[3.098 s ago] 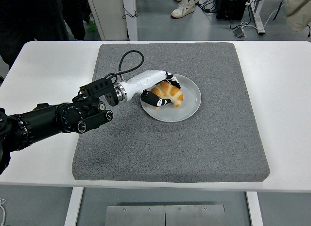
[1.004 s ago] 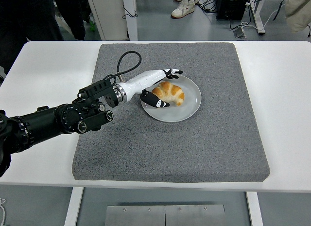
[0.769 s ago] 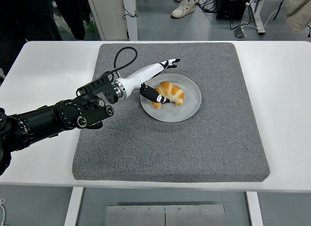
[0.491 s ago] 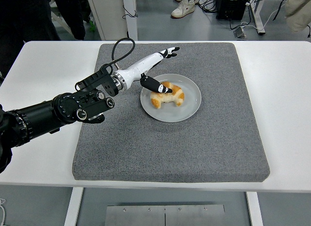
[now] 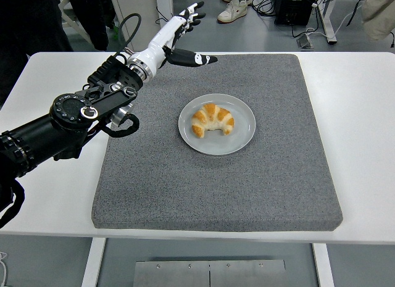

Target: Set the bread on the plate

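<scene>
Bread (image 5: pixel 212 120), a golden croissant with its curved back toward twelve o'clock and its two tips pointing toward six, lies on the plate (image 5: pixel 242 139), slightly toward nine o'clock of the plate's middle. That pale grey round plate sits on a grey mat (image 5: pixel 259 182) which covers most of the white worktop (image 5: pixel 361 139); the plate is just toward twelve o'clock of the mat's centre.

From the plate, the left hand (image 5: pixel 181 40) is at about eleven o'clock, well apart from both plate and croissant, raised above the far left corner of the mat. Its white palm is open, the black-tipped fingers (image 5: pixel 192 11) spread toward two o'clock and the thumb stretched out toward three o'clock; it holds nothing. Its black arm (image 5: pixel 68 117) runs back toward eight o'clock to the picture's left edge, with a black cable (image 5: pixel 128 24) looping above the wrist.
</scene>
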Robot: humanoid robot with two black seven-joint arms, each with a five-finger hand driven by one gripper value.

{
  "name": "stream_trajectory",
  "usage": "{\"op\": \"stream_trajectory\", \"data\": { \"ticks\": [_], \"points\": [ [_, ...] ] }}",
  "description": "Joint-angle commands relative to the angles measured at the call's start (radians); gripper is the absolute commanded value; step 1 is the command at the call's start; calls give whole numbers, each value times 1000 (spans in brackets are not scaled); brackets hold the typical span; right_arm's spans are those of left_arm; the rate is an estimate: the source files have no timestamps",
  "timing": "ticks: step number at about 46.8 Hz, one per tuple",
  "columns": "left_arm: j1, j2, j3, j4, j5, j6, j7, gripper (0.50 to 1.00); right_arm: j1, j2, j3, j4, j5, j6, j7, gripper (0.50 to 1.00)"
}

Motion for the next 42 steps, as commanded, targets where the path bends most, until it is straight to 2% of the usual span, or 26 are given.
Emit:
{"op": "stream_trajectory", "data": {
  "ticks": [1, 18, 32, 42],
  "points": [
    [4, 20, -32, 0, -50, -35, 1, 966, 0, 0, 0, 0, 0, 0, 0, 1000],
    [44, 84, -176, 2, -289, -115, 21, 966, 2, 0, 0, 1, 0, 0, 0, 1000],
    [159, 89, -334, 2, -295, -181, 15, 965, 2, 0, 0, 1, 0, 0, 0, 1000],
    [202, 97, -440, 2, -299, -224, 13, 966, 2, 0, 0, 0, 0, 0, 0, 1000]
  ]
}}
